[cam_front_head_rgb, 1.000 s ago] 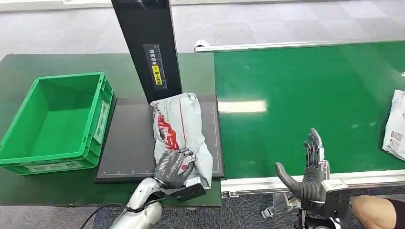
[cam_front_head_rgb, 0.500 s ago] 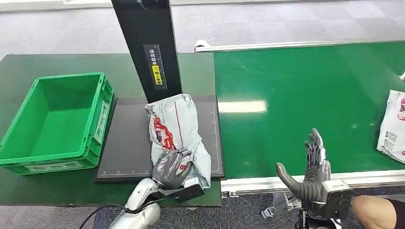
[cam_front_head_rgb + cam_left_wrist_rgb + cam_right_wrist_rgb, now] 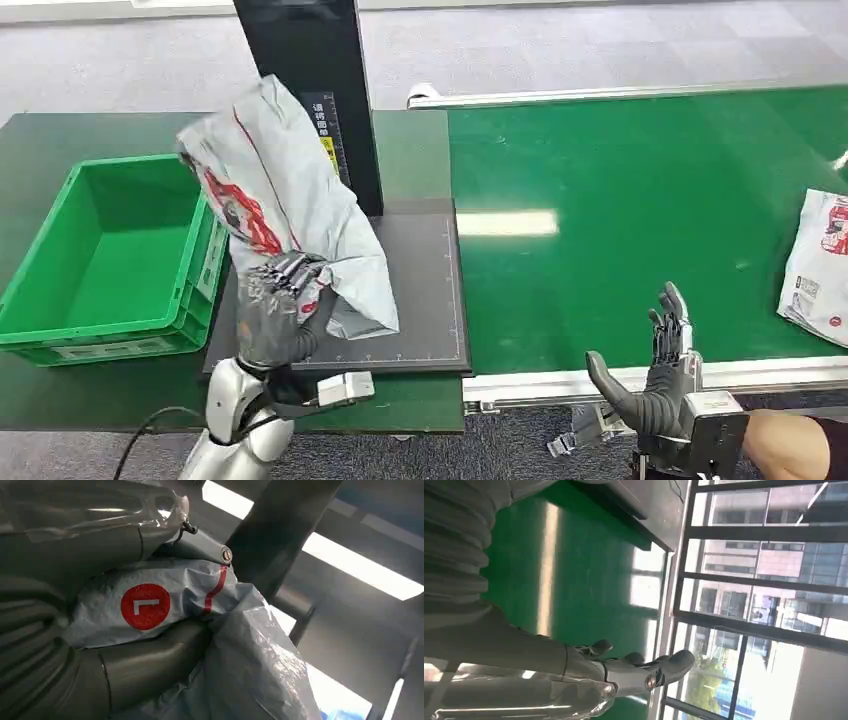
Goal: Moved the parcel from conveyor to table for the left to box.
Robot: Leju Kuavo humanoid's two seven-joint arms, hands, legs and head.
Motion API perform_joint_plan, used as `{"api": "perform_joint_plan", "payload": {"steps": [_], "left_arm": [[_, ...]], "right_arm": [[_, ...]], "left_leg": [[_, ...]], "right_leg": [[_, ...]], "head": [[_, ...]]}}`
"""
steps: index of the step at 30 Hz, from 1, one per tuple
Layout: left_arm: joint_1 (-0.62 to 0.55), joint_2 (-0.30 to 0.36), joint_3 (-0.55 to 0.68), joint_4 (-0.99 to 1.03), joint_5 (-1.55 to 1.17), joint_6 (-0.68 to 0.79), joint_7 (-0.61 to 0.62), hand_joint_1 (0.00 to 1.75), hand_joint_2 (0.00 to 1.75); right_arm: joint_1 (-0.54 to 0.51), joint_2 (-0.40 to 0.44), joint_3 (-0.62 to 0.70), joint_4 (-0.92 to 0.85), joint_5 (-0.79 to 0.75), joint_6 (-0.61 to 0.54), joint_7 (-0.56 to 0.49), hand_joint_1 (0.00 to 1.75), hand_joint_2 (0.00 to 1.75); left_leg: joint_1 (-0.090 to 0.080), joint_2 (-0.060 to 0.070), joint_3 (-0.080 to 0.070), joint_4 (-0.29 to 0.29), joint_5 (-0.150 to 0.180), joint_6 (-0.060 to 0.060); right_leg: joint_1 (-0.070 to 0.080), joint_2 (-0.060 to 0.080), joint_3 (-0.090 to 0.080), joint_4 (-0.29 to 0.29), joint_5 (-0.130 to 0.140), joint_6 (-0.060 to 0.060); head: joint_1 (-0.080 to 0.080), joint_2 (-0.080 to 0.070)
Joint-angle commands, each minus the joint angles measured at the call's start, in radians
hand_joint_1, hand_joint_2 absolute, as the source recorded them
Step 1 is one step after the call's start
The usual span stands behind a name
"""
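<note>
- Fingers of the left hand [image 3: 275, 320] clasp the grey parcel [image 3: 285, 205], lifted beside the green crate [image 3: 110, 250], probably for boxing.
- Right hand [image 3: 655, 380] waits spread, empty, at the conveyor [image 3: 640, 200] edge, presumably for the next parcel [image 3: 815, 270].

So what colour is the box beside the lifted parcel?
Green box, clearest in the head view.

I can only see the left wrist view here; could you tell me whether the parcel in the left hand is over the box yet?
Observer: Not quite. The left hand holds the parcel lifted above the black mat, its top leaning over the rim of the green box.
Operator: Thank you. Is the box empty?
Observer: Yes, nothing lies in it.
Operator: And the right hand?
Observer: The right hand is open by the conveyor; a second parcel lies on the belt.
</note>
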Motion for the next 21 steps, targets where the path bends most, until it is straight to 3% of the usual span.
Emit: {"api": "perform_joint_plan", "payload": {"steps": [1,5,12,18,21], "left_arm": [[-0.254,0.067,0.444,0.104,-0.045,0.036,0.033,1.75,1.75],[-0.389,0.130,0.510,0.314,-0.150,0.036,0.137,1.75,1.75],[-0.577,0.256,0.522,0.716,-0.322,0.036,0.316,1.75,1.75],[-0.581,0.261,0.524,0.722,-0.317,0.036,0.312,1.75,1.75],[-0.596,0.295,0.506,0.778,-0.375,0.036,0.390,1.75,1.75]], "right_arm": [[0.014,0.004,-0.057,0.000,-0.021,-0.022,-0.016,0.00,1.75],[0.005,-0.016,-0.050,0.000,-0.033,-0.025,-0.013,0.00,1.75],[0.003,-0.033,-0.027,0.006,-0.046,-0.039,-0.008,0.00,1.75],[-0.001,-0.033,-0.024,0.009,-0.046,-0.039,-0.008,0.00,1.75],[-0.026,-0.047,0.001,0.036,-0.051,-0.037,-0.006,0.00,1.75]], "left_leg": [[0.000,0.000,0.002,-0.001,0.001,0.000],[0.000,-0.001,0.003,-0.001,0.002,-0.001],[0.000,-0.001,0.004,-0.002,0.004,-0.001],[0.000,0.000,0.003,-0.001,0.002,-0.001],[0.000,0.001,0.002,0.000,0.002,-0.001]], "right_leg": [[0.000,0.000,0.001,0.000,0.001,-0.001],[0.001,-0.001,0.002,0.000,0.001,-0.002],[0.001,-0.002,0.003,-0.001,0.002,-0.003],[0.000,0.000,0.002,0.000,0.001,-0.002],[0.001,0.000,0.001,0.000,0.002,-0.002]], "head": [[-0.001,0.000],[0.000,0.000],[0.000,0.000],[0.000,0.000],[0.000,0.000]]}}
